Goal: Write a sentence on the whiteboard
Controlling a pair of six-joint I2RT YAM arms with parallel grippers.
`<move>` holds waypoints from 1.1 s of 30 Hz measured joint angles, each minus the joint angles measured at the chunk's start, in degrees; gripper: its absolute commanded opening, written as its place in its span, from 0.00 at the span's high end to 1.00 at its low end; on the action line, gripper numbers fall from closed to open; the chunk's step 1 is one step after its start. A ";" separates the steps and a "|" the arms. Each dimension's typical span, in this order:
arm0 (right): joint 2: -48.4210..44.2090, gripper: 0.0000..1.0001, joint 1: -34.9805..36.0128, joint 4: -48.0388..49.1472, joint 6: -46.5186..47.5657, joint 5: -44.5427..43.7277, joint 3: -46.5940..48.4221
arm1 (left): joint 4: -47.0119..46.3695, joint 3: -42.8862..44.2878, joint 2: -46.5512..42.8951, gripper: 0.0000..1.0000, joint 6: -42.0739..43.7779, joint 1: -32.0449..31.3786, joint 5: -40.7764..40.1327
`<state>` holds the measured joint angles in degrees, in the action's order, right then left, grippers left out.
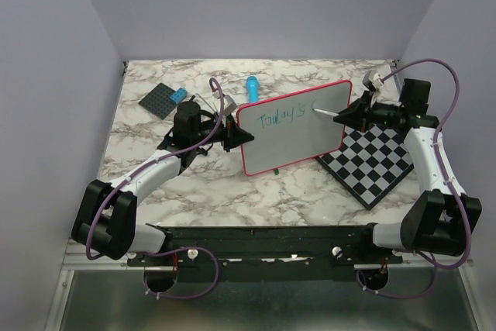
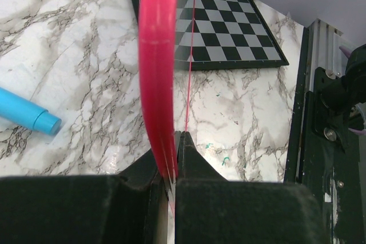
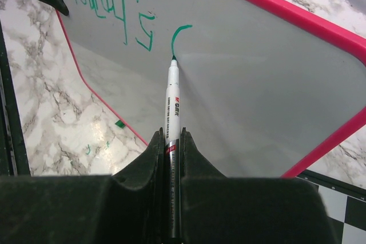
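Note:
The whiteboard, white with a pink-red rim, is held tilted above the marble table. My left gripper is shut on its left edge; in the left wrist view the rim runs edge-on between my jaws. The sentence reads "Today's" in green, with a curved stroke begun after it. My right gripper is shut on a white marker, its tip touching the board at the foot of that stroke. The word also shows in the right wrist view.
A black-and-white chessboard lies flat under the right arm. A blue cylinder lies behind the whiteboard, and a dark plate with a blue block sits at the back left. Small green marks dot the table.

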<state>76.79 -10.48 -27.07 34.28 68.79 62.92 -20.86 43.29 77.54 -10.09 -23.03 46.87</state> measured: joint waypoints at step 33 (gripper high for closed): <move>-0.31 0.99 1.16 -7.65 5.35 -0.11 0.37 | 0.07 0.00 0.00 1.00 0.74 -0.24 0.00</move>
<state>76.49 -9.32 -34.72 39.64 68.69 63.29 -20.80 43.29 77.54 -9.34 -23.27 46.87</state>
